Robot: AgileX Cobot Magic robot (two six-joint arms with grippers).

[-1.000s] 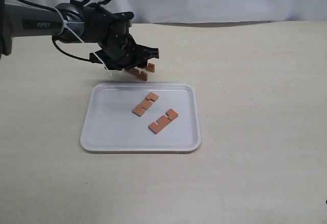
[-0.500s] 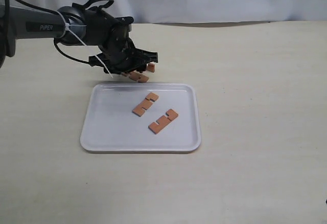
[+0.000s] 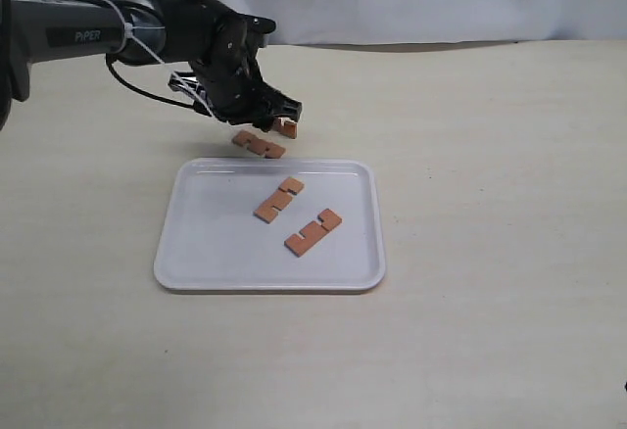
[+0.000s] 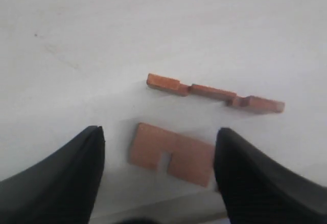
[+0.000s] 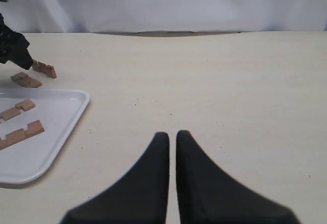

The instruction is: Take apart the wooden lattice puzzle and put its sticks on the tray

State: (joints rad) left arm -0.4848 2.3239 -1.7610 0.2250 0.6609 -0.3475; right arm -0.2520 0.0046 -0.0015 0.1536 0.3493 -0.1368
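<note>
Puzzle state: no lattice left, only four separate sticks.
On tray: two placed sticks (image 3: 279,200) lie flat on the tray (image 3: 172,253).
Off tray: flat stick (image 4: 172,154) and edge-up stick (image 4: 214,91) sit on the table (image 3: 490,204) just beyond the tray's far rim, apart from each other.
Left gripper (image 3: 266,116): fingers spread, holding nothing, hovering over the flat stick.
Right gripper (image 5: 172,173): fingers pressed together, empty, well away.
Step in hand (judged): pick up the flat stick. Straddle its long edges and descend fully, since it lies thin against the table.
Change vs one second ago: both sticks were already apart. Now the left gripper is higher.
</note>
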